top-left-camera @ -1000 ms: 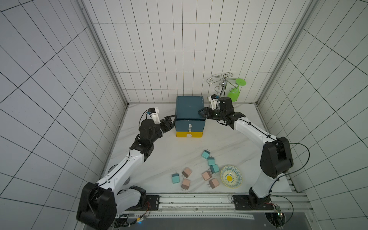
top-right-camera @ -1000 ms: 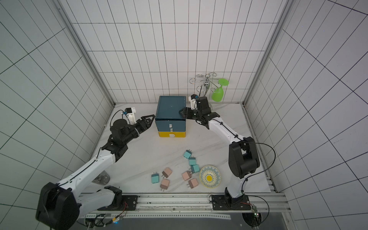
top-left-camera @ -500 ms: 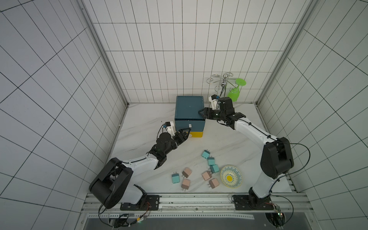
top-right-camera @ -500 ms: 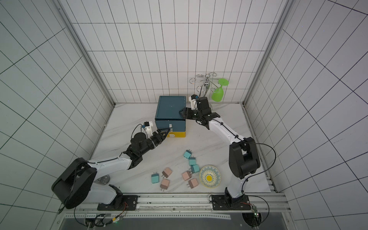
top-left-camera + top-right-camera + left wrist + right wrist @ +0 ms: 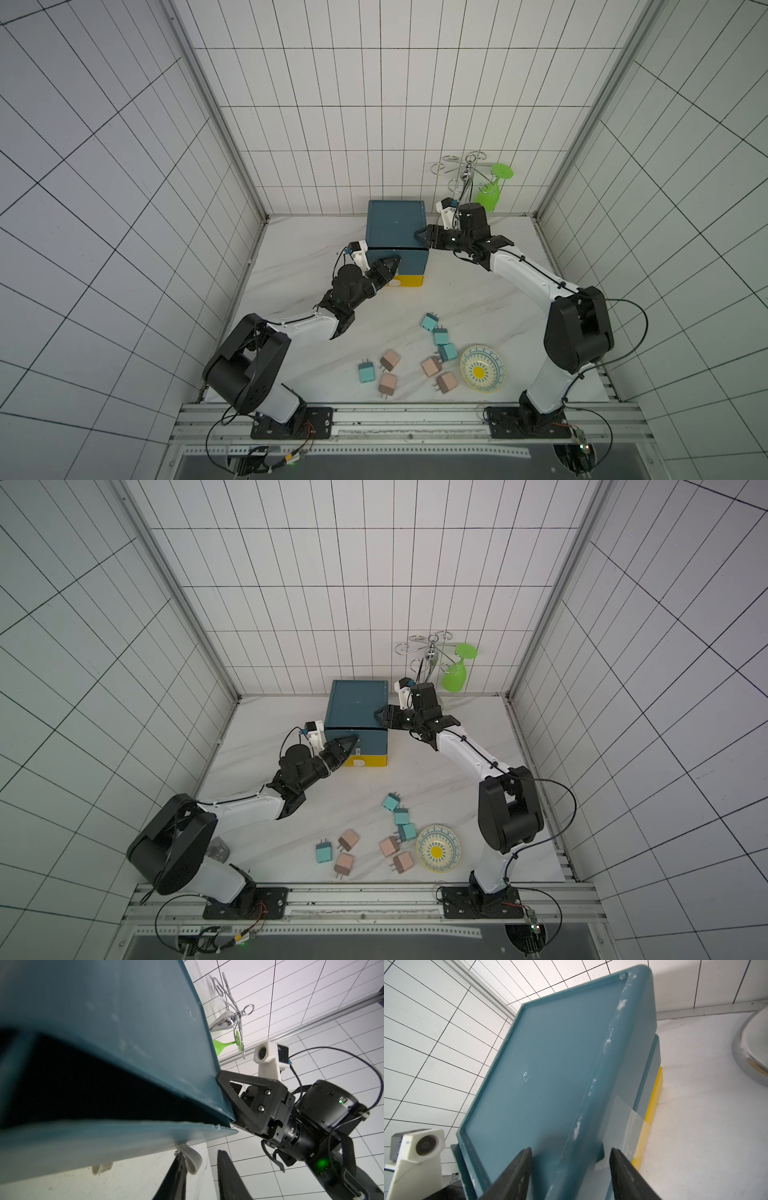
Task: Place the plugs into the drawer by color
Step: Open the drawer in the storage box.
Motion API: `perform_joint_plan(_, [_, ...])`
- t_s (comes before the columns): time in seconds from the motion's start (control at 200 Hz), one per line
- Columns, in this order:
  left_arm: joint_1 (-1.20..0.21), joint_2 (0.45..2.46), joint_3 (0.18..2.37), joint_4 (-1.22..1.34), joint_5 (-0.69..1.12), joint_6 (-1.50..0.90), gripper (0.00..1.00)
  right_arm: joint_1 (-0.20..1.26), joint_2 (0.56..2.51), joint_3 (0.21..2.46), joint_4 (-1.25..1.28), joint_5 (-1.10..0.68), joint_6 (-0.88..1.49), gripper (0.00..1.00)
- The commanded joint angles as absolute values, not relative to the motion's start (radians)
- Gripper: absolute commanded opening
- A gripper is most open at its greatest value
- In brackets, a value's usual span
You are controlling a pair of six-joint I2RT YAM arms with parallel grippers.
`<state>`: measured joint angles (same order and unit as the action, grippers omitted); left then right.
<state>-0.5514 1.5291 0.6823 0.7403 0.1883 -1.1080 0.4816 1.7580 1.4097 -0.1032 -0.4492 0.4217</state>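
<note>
The teal drawer unit (image 5: 395, 224) (image 5: 360, 704) stands at the back, a yellow drawer (image 5: 409, 281) at its base. My left gripper (image 5: 395, 262) (image 5: 199, 1152) is at the teal drawer front, jaws apart around its white pull tab (image 5: 194, 1160), which touches one finger. My right gripper (image 5: 420, 237) (image 5: 571, 1150) is open around the unit's top right front edge (image 5: 583, 1118). Several teal plugs (image 5: 441, 336) (image 5: 401, 816) and several pinkish plugs (image 5: 390, 360) (image 5: 348, 839) lie loose near the table's front.
A patterned dish (image 5: 483, 368) (image 5: 439, 848) sits right of the plugs. A chrome rack (image 5: 467, 174) with a hanging green glass (image 5: 489, 195) stands behind my right arm. A clear glass (image 5: 218, 850) shows beside the left arm's base.
My left arm has swung from the left of the drawer unit round to its front, and its jaws have narrowed about the pull tab. The right arm has stayed put.
</note>
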Motion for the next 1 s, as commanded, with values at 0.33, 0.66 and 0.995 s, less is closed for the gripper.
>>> perform_joint_plan(0.33, [-0.54,1.623,0.714,0.809,0.253,-1.126,0.14,0.472,1.795,1.393,-0.2,-0.449,0.407,0.6])
perform_joint_plan(0.66, [-0.633,1.455,0.551,0.788,0.255,-1.093,0.0,0.471,1.816,1.403,-0.226,-0.403,0.429,0.58])
perform_joint_plan(0.995, [-0.725,1.152,0.367,0.564,0.173,-1.052,0.0,0.47,1.86,1.448,-0.264,-0.398,0.429,0.58])
